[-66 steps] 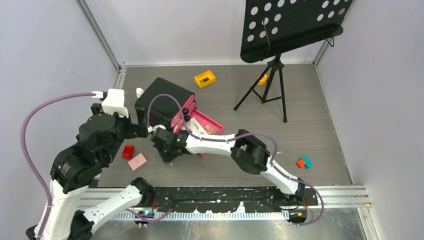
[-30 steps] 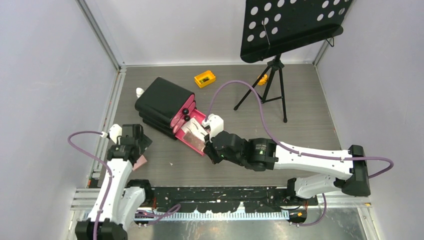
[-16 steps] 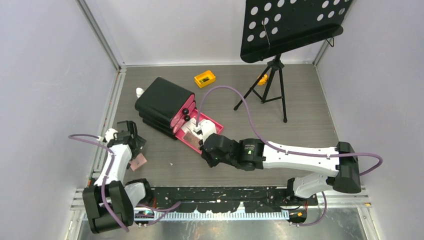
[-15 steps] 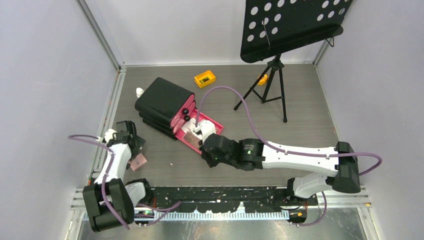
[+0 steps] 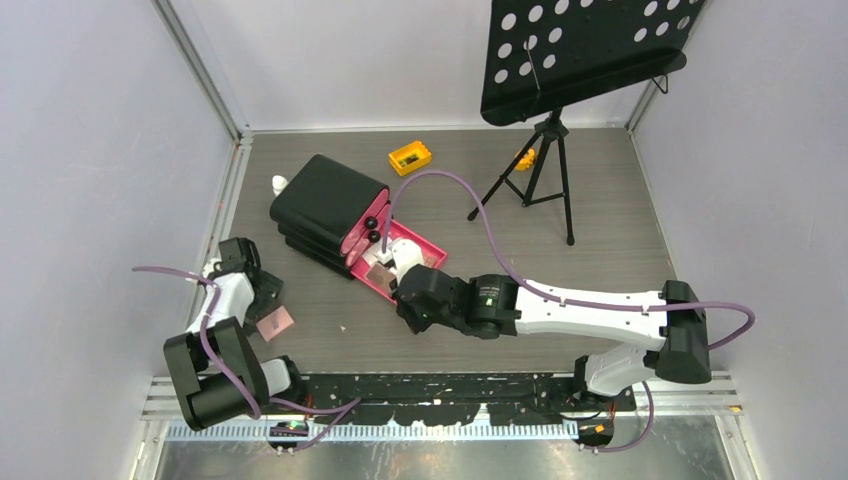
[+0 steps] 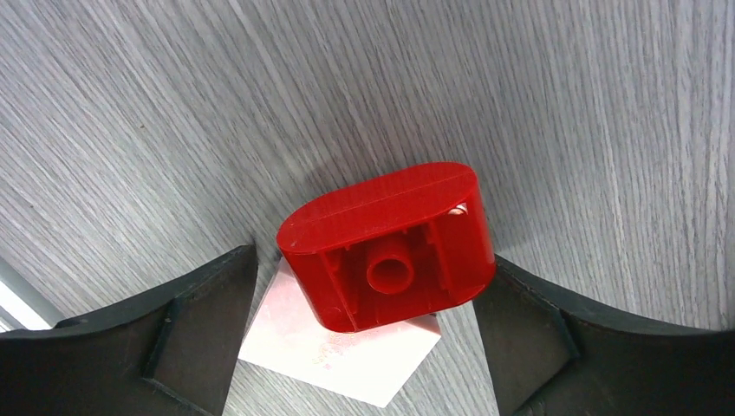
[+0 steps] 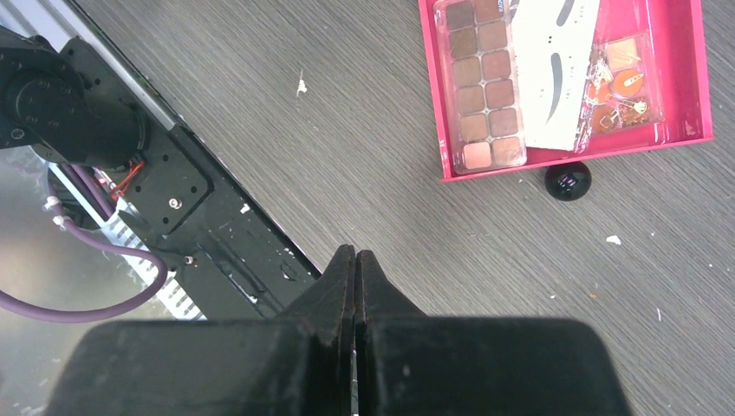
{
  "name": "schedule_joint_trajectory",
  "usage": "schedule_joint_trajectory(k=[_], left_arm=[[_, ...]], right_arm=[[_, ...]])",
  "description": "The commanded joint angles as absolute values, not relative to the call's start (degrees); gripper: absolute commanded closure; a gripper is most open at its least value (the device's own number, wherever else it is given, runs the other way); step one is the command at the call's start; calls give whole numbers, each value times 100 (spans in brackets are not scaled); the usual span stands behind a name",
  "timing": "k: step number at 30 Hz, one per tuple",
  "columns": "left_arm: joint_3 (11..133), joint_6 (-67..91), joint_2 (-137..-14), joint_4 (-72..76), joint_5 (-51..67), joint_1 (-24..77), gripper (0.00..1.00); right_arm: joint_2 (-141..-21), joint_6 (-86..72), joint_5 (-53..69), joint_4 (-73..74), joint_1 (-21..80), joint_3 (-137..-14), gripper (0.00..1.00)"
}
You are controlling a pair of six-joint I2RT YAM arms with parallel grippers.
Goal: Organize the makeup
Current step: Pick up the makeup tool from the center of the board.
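Count what you have on the bench [image 5: 620, 260]: one red block [image 6: 386, 247], one pale pink square [image 6: 347, 360] lying beside it, two yellow things [image 5: 410, 157] and one white bottle [image 5: 279, 184]. The bottle stands just beside the black chest [image 5: 325, 205], at its 10 o'clock corner. The chest shows two pink drawers pushed in and one pink drawer [image 7: 680, 52] drawn out toward 4 o'clock. In that drawer you have one brown palette [image 7: 481, 87] with two columns of pans, one white eyebrow card [image 7: 555, 74] beside it, and one clear packet [image 7: 620, 82] of small orange pieces. One music stand [image 5: 580, 50] stands at 1 o'clock on the bench.

Your left gripper [image 6: 368, 269] is at 8 o'clock on the bench. Its fingers [image 6: 199, 321] are spread, one at each end of the red block; you cannot tell whether they touch it. Your right gripper [image 7: 355, 260] has its fingers pressed together with nothing between them. It is over bare bench, with the open drawer at 1 o'clock from the tips.
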State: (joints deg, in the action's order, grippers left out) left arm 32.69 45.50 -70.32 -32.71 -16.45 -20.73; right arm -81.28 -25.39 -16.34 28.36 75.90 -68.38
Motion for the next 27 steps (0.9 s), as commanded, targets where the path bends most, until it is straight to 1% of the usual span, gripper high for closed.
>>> schedule_joint_trajectory(k=[1,4,10,15,19,21,22,23,26,27], left_arm=[[2918,4645,-7294,-2814,-772,-2108,10],[2798,4683,-7111,-2864,-520,-2105,14],[2607,4802,-6634,-3193,-403,-2109,17],[2742,4702,-6928,-3234,-295,-2109,27],[2738,4667,-7170,-3030,-82,-2108,40],[2705,4664,-7052,-2932,-28,-2106,50],[2699,4673,-6973,-2903,-27,-2107,56],[2706,4658,-6887,-2893,53,-2107,60],[2720,4556,-6569,-2978,226,-2106,67],[2712,4533,-6445,-3018,282,-2096,68]], right_arm=[[-8197,-2451,-1706,2683,7564,-7147,100],[-8279,-2442,-1717,2676,7540,-7233,100],[-8311,-2439,-1804,2553,7508,-7266,100],[-8151,-2476,-1888,2431,7479,-7190,100],[-7994,-2469,-2130,2401,7454,-7101,100],[-7934,-2453,-2253,2408,7437,-7082,100],[-7916,-2452,-2309,2408,7427,-7083,100],[-7897,-2451,-2367,2409,7425,-7084,100],[-7854,-2474,-2543,2408,7411,-7058,100],[-7843,-2494,-2607,2408,7415,-7058,100]])
